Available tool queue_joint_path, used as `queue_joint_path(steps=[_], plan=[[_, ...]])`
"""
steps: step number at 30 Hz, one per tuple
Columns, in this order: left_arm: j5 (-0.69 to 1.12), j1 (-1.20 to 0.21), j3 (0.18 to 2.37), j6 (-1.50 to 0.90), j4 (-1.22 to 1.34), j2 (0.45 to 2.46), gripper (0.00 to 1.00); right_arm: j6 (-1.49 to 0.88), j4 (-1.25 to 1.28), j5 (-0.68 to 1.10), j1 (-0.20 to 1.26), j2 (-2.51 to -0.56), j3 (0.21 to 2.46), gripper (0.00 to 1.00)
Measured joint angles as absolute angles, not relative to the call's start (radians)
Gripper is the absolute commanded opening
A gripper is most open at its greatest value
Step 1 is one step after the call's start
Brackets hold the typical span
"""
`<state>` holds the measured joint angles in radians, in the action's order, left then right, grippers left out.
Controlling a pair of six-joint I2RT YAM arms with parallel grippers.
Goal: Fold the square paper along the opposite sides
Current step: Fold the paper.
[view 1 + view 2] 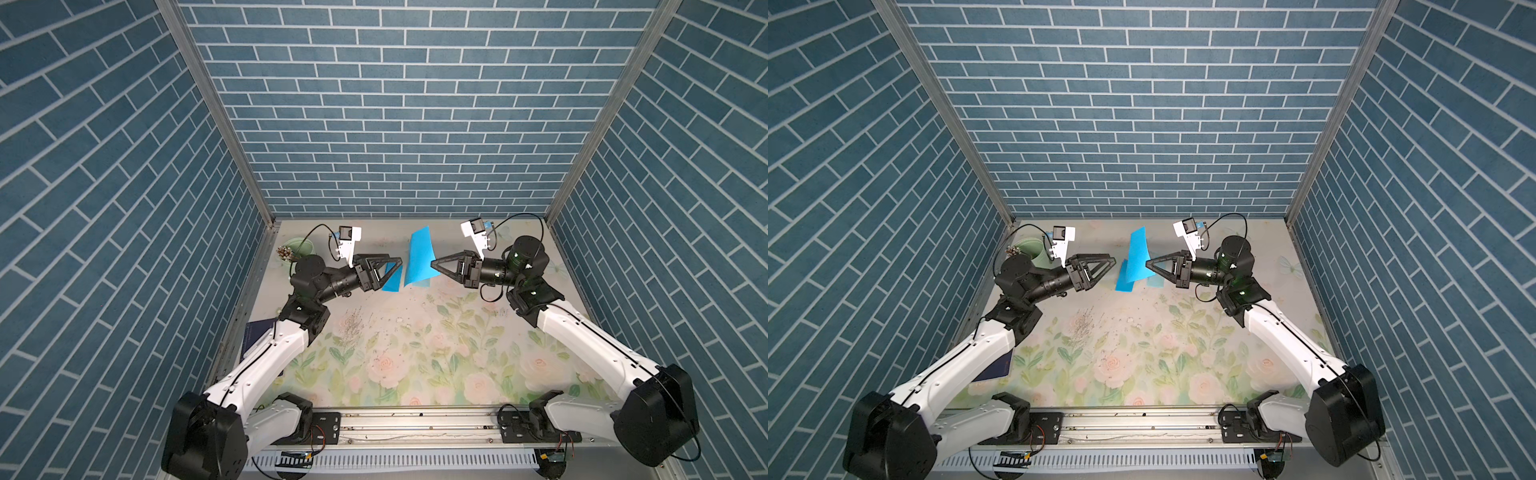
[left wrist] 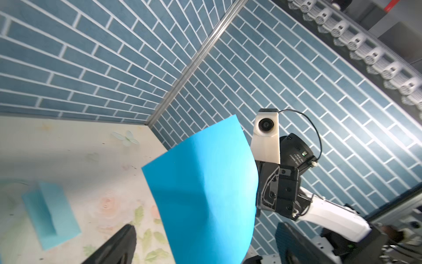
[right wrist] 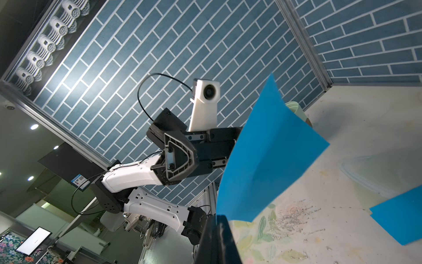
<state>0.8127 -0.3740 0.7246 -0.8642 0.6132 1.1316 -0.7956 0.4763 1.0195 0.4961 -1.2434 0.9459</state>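
Note:
The square paper (image 1: 419, 257) is a bright blue sheet held upright and slightly curved above the back of the table, in both top views (image 1: 1138, 257). My right gripper (image 1: 434, 264) is shut on its right edge; in the right wrist view the paper (image 3: 269, 155) rises from the closed fingertips (image 3: 222, 220). My left gripper (image 1: 400, 262) stands open just left of the sheet. In the left wrist view the paper (image 2: 205, 194) hangs between the two spread fingers (image 2: 118, 244), touching neither.
A second blue sheet (image 1: 392, 281) with a crease lies flat on the flowered mat (image 1: 415, 357) below the held one. A green cup of sticks (image 1: 297, 249) stands at the back left. A dark notebook (image 1: 259, 336) lies under my left arm. Grey crumbs (image 1: 353, 324) dot the mat.

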Motion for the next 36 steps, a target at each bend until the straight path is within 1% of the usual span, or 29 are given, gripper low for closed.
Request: queue_joint_path(steps=[8, 14, 15, 16, 18, 22, 25, 27, 31, 35, 36], plan=[[0.830, -0.444, 0.712, -0.959, 0.729, 1.147, 1.00, -0.860, 0.665, 1.055, 0.503, -1.293, 0.951, 0.00], [0.831, -0.450, 0.714, -0.972, 0.748, 1.146, 1.00, -0.877, 0.704, 1.067, 0.504, -1.311, 0.951, 0.00], [0.831, -0.450, 0.714, -0.971, 0.746, 1.145, 0.98, -0.875, 0.701, 1.069, 0.504, -1.311, 0.951, 0.00], [0.830, -0.450, 0.714, -0.968, 0.741, 1.142, 0.95, -0.870, 0.693, 1.070, 0.504, -1.311, 0.951, 0.00], [0.823, -0.449, 0.715, -0.952, 0.715, 1.129, 0.86, -0.858, 0.671, 1.071, 0.501, -1.311, 0.951, 0.00], [0.801, -0.440, 0.728, -0.916, 0.661, 1.086, 0.58, -0.836, 0.622, 1.071, 0.496, -1.306, 0.950, 0.00], [0.785, -0.434, 0.738, -0.898, 0.641, 1.064, 0.44, -0.823, 0.595, 1.071, 0.494, -1.291, 0.944, 0.00], [0.777, -0.432, 0.742, -0.889, 0.631, 1.058, 0.39, -0.812, 0.580, 1.071, 0.491, -1.282, 0.939, 0.00], [0.759, -0.432, 0.743, -0.874, 0.598, 1.057, 0.15, -0.793, 0.542, 1.070, 0.485, -1.268, 0.938, 0.00], [0.744, -0.430, 0.749, -0.857, 0.559, 1.058, 0.00, -0.776, 0.521, 1.069, 0.483, -1.261, 0.937, 0.00], [0.741, -0.430, 0.750, -0.850, 0.549, 1.058, 0.00, -0.775, 0.515, 1.069, 0.483, -1.260, 0.937, 0.00]])
